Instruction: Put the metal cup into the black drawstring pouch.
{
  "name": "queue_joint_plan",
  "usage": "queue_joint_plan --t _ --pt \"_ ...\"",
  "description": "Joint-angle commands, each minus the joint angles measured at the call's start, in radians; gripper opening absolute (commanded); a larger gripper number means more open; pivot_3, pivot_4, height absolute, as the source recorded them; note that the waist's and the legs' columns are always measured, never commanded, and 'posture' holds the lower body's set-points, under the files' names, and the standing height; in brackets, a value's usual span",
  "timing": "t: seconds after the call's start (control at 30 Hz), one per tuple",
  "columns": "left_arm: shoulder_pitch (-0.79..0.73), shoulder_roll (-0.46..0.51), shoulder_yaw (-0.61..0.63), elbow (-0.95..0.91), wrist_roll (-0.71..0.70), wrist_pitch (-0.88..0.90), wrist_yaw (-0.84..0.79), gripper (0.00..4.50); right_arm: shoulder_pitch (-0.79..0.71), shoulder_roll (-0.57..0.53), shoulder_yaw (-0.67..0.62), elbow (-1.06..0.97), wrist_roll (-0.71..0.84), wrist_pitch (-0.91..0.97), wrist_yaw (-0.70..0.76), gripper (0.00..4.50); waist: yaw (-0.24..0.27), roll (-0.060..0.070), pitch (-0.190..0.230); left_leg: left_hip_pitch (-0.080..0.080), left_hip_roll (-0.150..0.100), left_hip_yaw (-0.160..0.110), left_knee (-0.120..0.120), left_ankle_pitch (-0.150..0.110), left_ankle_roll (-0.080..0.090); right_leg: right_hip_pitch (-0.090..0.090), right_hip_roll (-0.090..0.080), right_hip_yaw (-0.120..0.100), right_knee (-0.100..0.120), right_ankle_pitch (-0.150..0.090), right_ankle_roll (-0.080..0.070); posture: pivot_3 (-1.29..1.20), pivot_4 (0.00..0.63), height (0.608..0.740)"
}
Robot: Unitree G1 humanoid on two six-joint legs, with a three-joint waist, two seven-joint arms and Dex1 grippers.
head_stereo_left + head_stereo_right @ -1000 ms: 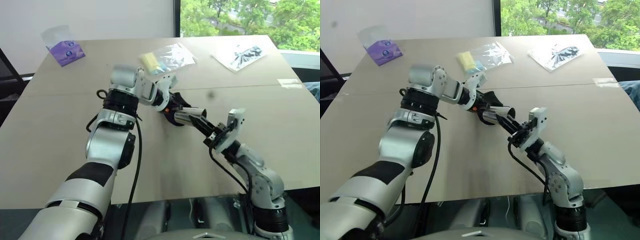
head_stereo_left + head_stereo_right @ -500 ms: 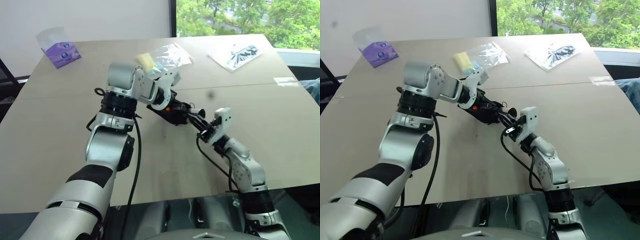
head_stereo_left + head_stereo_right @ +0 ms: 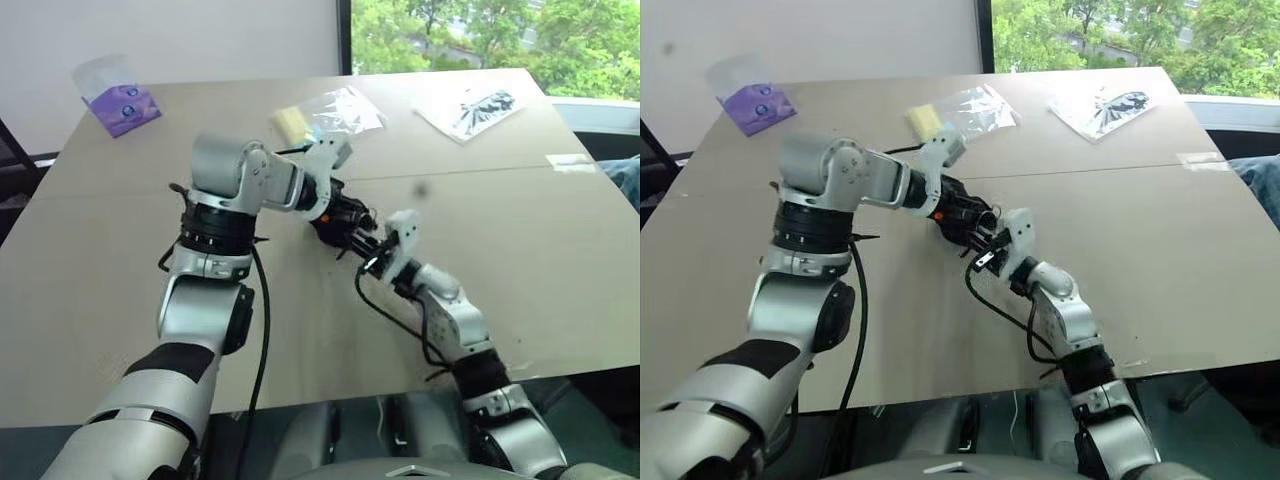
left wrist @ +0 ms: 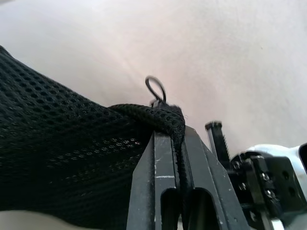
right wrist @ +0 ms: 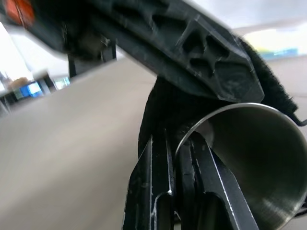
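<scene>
Two grippers meet above the middle of the tan table [image 3: 120, 260]: the right gripper [image 5: 180, 158] is clamped on the rim of the metal cup [image 5: 249, 158], one finger inside the wall and one outside, while the left gripper [image 4: 178, 143] is pinched shut on the mesh hem of the black drawstring pouch [image 4: 62, 158], holding it lifted off the surface with its cord loop [image 4: 156, 89] sticking up just past the fingertips. Seen from the head camera, the two tools are touching or nearly so, the cup lying in the pouch's mouth, its open end toward the right gripper, with the pouch fabric curling around the cup's far edge in the right wrist view. The cup's long axis appears to run roughly level, pointing forward and to the robot's left toward the bag; how far it has entered cannot be told. Farther back lie a clear bag with a yellow item [image 3: 325, 115], a purple packet [image 3: 125, 100] and another clear packet [image 3: 480, 108].
</scene>
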Motion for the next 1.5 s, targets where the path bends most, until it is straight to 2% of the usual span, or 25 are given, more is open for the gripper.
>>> queue_joint_plan --t 0.03,0.1,0.2,0.27,0.33,0.43,0.5,0.53,0.67,0.7,0.77,0.8,0.87,0.97,1.0,1.1,1.2,1.27,1.33,1.37,1.4,1.43,1.47,1.5 --pt "0.020 -0.010 0.004 -0.105 -0.088 0.005 0.013 0.00 -0.069 -0.046 0.125 0.062 -0.169 -0.182 0.057 0.06 0.000 0.000 0.000 0.000 0.000 0.000 0.000 0.000 0.000 0.000 0.000 0.000 0.000 0.000 0.000 0.00 0.150 0.740" --pt "0.033 -0.014 0.029 -0.136 -0.122 0.005 0.031 0.00 -0.103 -0.047 0.145 0.099 -0.191 -0.267 0.080 0.06 0.000 0.000 0.000 0.000 0.000 0.000 0.000 0.000 0.000 0.000 0.000 0.000 0.000 0.000 0.000 0.00 0.150 0.740" --pt "0.047 -0.018 0.060 -0.173 -0.173 0.005 0.063 0.00 -0.132 0.093 -0.039 0.102 0.076 -0.081 0.043 0.06 -0.002 0.000 0.000 0.000 0.001 0.000 0.000 0.000 0.000 0.000 0.000 0.000 0.000 0.000 0.000 0.00 0.150 0.740" --pt "0.056 -0.017 0.075 -0.183 -0.205 0.005 0.092 0.00 -0.164 0.146 -0.157 0.131 0.199 0.022 0.007 0.06 -0.003 0.000 0.000 0.000 0.001 -0.001 0.000 0.001 -0.001 0.000 0.000 -0.001 0.000 0.000 0.000 0.00 0.150 0.740" --pt "0.065 -0.020 0.092 -0.187 -0.227 0.005 0.122 0.00 -0.186 0.147 -0.181 0.166 0.195 0.023 0.009 0.06 0.000 0.000 0.000 0.000 0.001 -0.001 0.001 0.001 -0.001 0.000 0.000 -0.001 0.000 0.000 0.000 0.00 0.150 0.740" --pt "0.084 -0.031 0.112 -0.212 -0.256 0.005 0.156 0.00 -0.201 0.065 0.068 0.220 -0.125 -0.242 0.070 0.06 0.000 0.000 0.000 0.000 0.000 -0.001 0.000 0.001 -0.001 0.000 -0.001 -0.001 -0.001 0.000 0.000 0.00 0.150 0.740" --pt "0.090 -0.041 0.119 -0.224 -0.269 0.005 0.174 0.00 -0.210 0.040 0.169 0.251 -0.251 -0.366 0.070 0.06 -0.002 0.000 0.000 0.000 -0.001 -0.001 0.000 0.000 -0.001 0.000 0.000 -0.001 -0.001 0.000 0.000 0.00 0.150 0.740" --pt "0.093 -0.045 0.121 -0.229 -0.277 0.005 0.181 0.00 -0.206 0.069 0.141 0.249 -0.208 -0.346 0.062 0.06 -0.004 0.000 0.000 0.000 -0.001 -0.001 0.000 0.001 -0.001 0.000 0.000 -0.001 -0.001 0.000 0.000 0.00 0.150 0.740" --pt "0.113 -0.046 0.146 -0.237 -0.313 0.005 0.216 0.00 -0.194 0.208 -0.079 0.156 0.135 -0.082 0.056 0.06 -0.020 0.000 0.000 0.000 0.002 -0.001 0.000 0.001 -0.002 0.000 0.001 -0.001 0.000 0.000 0.000 0.00 0.150 0.740" --pt "0.124 -0.047 0.155 -0.241 -0.317 0.005 0.227 0.00 -0.188 0.169 -0.011 0.146 0.048 -0.146 0.091 0.06 -0.018 0.000 -0.001 0.000 0.002 -0.002 0.000 0.001 -0.002 0.000 0.000 -0.001 0.000 0.000 -0.001 0.00 0.150 0.740" --pt "0.140 -0.052 0.162 -0.246 -0.324 0.005 0.245 0.00 -0.182 0.047 0.205 0.155 -0.228 -0.355 0.156 0.06 -0.018 0.000 -0.001 0.000 0.001 -0.003 0.001 0.001 -0.002 0.001 0.000 -0.003 -0.001 0.000 0.000 0.00 0.150 0.740" --pt "0.146 -0.053 0.161 -0.256 -0.327 0.005 0.251 0.00 -0.189 0.030 0.227 0.166 -0.244 -0.365 0.192 0.06 -0.016 0.001 -0.002 0.000 -0.001 -0.002 0.000 0.001 -0.002 0.001 -0.001 -0.002 -0.002 0.000 0.000 0.00 0.150 0.740" --pt "0.156 -0.051 0.156 -0.277 -0.347 0.005 0.261 0.00 -0.228 0.009 0.213 0.208 -0.285 -0.421 0.138 0.06 -0.019 -0.001 -0.002 0.000 -0.002 -0.003 0.001 0.001 -0.002 0.002 -0.002 -0.002 -0.001 0.000 0.000 0.00 0.150 0.740" --pt "0.189 -0.040 0.165 -0.316 -0.381 0.005 0.280 0.00 -0.267 0.094 0.029 0.218 -0.082 -0.188 0.075 0.06 -0.028 -0.001 -0.002 0.000 0.001 -0.003 0.000 0.002 -0.003 0.000 0.000 -0.002 0.000 0.000 0.000 0.00 0.150 0.740" --pt "0.201 -0.039 0.170 -0.328 -0.389 0.005 0.286 0.00 -0.275 0.095 0.006 0.227 -0.060 -0.155 0.087 0.06 -0.029 -0.001 -0.002 0.000 0.002 -0.003 0.000 0.002 -0.004 0.000 0.001 -0.002 0.000 0.001 -0.001 0.00 0.150 0.740" --pt "0.247 -0.037 0.198 -0.381 -0.396 0.005 0.300 0.00 -0.268 0.042 0.052 0.253 -0.165 -0.188 0.094 0.06 -0.024 -0.001 -0.003 0.000 0.002 -0.003 -0.001 0.002 -0.004 0.000 0.001 -0.002 0.000 0.001 -0.001 0.00 0.150 0.740" --pt "0.303 -0.032 0.244 -0.403 -0.328 0.005 0.339 0.00 -0.235 0.006 0.056 0.184 -0.120 -0.047 0.175 0.06 -0.020 -0.001 -0.003 0.000 0.000 -0.003 -0.001 0.002 -0.003 0.001 0.000 -0.002 -0.001 0.001 -0.001 0.00 0.150 0.740" --pt "0.336 -0.037 0.298 -0.384 -0.296 0.005 0.364 0.00 -0.222 -0.025 0.059 0.127 -0.115 -0.016 0.208 0.70 -0.019 -0.001 -0.003 0.000 0.000 -0.003 0.000 0.002 -0.003 0.001 0.000 -0.002 -0.001 0.001 -0.001 0.00 0.150 0.740" --pt "0.368 -0.015 0.317 -0.383 -0.271 0.001 0.367 0.00 -0.219 -0.050 0.054 0.068 -0.135 0.013 0.188 1.15 -0.019 -0.001 -0.003 0.000 0.000 -0.003 0.000 0.002 -0.003 0.001 0.000 -0.003 -0.001 0.001 -0.001 0.00 0.150 0.740" --pt "0.382 0.002 0.316 -0.392 -0.259 -0.003 0.363 0.00 -0.219 -0.059 0.048 0.038 -0.146 0.033 0.168 1.64 -0.019 -0.001 -0.003 0.000 0.000 -0.003 0.000 0.002 -0.004 0.001 0.000 -0.003 -0.001 0.001 -0.001 0.00 0.150 0.740" --pt "0.390 0.012 0.315 -0.398 -0.248 -0.006 0.359 0.00 -0.220 -0.066 0.045 0.015 -0.151 0.049 0.154 1.85 -0.023 -0.001 -0.003 0.000 0.001 -0.003 -0.001 0.002 -0.004 0.001 0.000 -0.003 0.000 0.001 -0.001 0.00 0.150 0.740" --pt "0.396 0.020 0.322 -0.404 -0.243 -0.006 0.354 0.00 -0.214 -0.085 0.058 -0.033 -0.156 0.063 0.171 2.35 -0.024 -0.001 -0.003 0.000 0.001 -0.003 -0.001 0.002 -0.004 0.001 0.000 -0.003 0.000 0.001 -0.001 0.00 0.150 0.740" --pt "0.401 0.031 0.323 -0.406 -0.235 -0.010 0.350 0.00 -0.209 -0.115 0.077 -0.090 -0.184 0.071 0.175 2.62 -0.022 -0.001 -0.003 0.000 0.001 -0.003 -0.001 0.002 -0.004 0.001 0.000 -0.003 0.000 0.001 -0.001 0.00 0.150 0.740" --pt "0.409 0.043 0.324 -0.409 -0.226 -0.016 0.345 0.00 -0.208 -0.147 0.094 -0.152 -0.213 0.117 0.178 2.62 -0.021 -0.001 -0.003 0.000 0.001 -0.003 -0.001 0.002 -0.004 0.001 0.000 -0.003 0.000 0.001 -0.001 0.00 0.150 0.740"
